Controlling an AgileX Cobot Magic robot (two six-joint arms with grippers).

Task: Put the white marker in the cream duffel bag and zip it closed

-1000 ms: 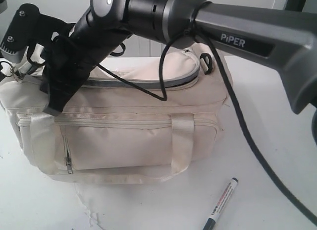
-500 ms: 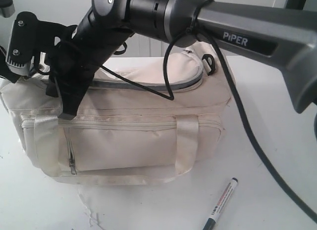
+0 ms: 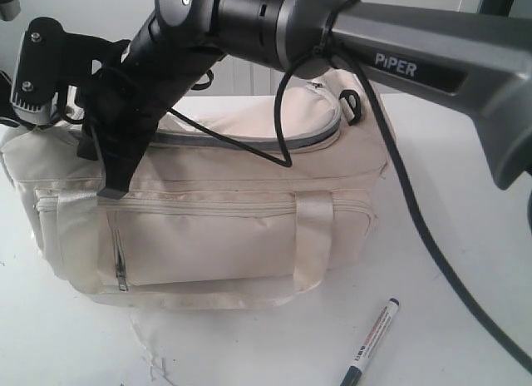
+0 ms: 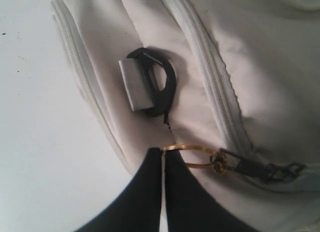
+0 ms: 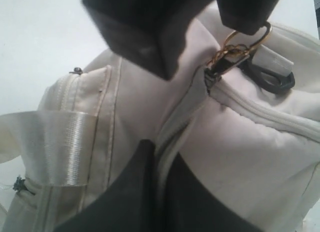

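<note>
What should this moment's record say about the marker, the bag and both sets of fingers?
white marker: lying on table in front of cream duffel bag, not inside
left fingers: shut on gold zip ring at bag's end
right fingers: shut, pinching bag fabric beside the zip
stage: marker not yet packed

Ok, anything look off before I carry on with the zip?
Yes: the white marker lies on the table in front of the cream duffel bag, not inside it. Meanwhile the left gripper pinches the gold zip ring and the right gripper pinches the bag's fabric nearby. Nothing looks torn or spilled.
</note>
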